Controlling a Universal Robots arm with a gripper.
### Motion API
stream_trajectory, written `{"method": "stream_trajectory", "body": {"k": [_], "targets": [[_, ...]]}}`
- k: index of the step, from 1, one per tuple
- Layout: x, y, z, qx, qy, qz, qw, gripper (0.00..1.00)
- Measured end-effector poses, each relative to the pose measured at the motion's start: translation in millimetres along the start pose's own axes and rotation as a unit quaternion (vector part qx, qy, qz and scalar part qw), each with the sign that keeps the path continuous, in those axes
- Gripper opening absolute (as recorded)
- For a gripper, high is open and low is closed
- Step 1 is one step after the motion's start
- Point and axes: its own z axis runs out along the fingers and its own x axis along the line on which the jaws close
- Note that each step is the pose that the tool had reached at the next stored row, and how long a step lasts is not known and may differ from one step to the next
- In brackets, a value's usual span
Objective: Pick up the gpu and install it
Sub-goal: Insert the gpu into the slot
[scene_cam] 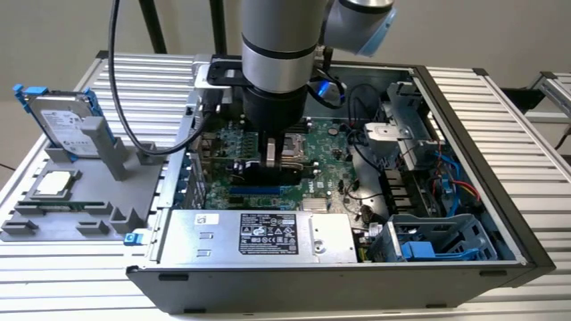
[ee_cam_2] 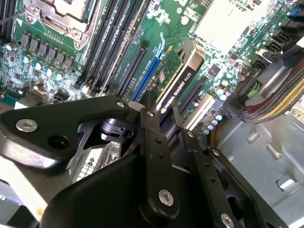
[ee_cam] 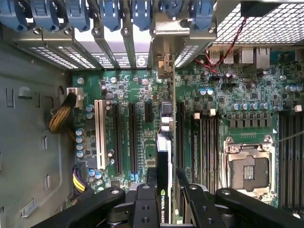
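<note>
My gripper [scene_cam: 270,159] is down inside the open computer case [scene_cam: 464,100], shut on the gpu [scene_cam: 267,175]. In the second wrist view the gpu [ee_cam_2: 179,78] stands on edge, black shroud on one face and green board on the other, along the blue expansion slot [ee_cam_2: 148,76] of the motherboard [ee_cam_2: 47,61]. Its top edge sits between the two fingers of the gripper [ee_cam_2: 162,114]. In the first wrist view the gpu [ee_cam: 163,156] runs edge-on from the gripper [ee_cam: 166,179] toward the case's rear slot openings, its silver end bracket [ee_cam: 164,64] close to them. I cannot tell whether it touches the slot.
A silver hard drive in a blue-edged caddy [scene_cam: 67,124] stands on a grey fixture [scene_cam: 80,200] at the exterior view's left. The power supply [scene_cam: 259,234] lies along the case's near side. The CPU socket [ee_cam: 247,171], cable bundles [ee_cam_2: 273,102] and a drive cage [scene_cam: 437,244] surround the slots.
</note>
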Motion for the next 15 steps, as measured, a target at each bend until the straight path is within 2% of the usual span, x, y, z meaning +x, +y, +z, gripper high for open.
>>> {"method": "stream_trajectory", "body": {"k": [7, 11, 15], "targets": [[0.4, 2.0, 4.1, -0.0016, 0.0000, 0.000, 1.0000, 0.00], [0.6, 2.0, 7.6, -0.0056, 0.0007, 0.000, 1.0000, 0.00], [0.6, 1.8, 8.9, -0.0091, 0.0031, 0.001, 1.0000, 0.00]]}}
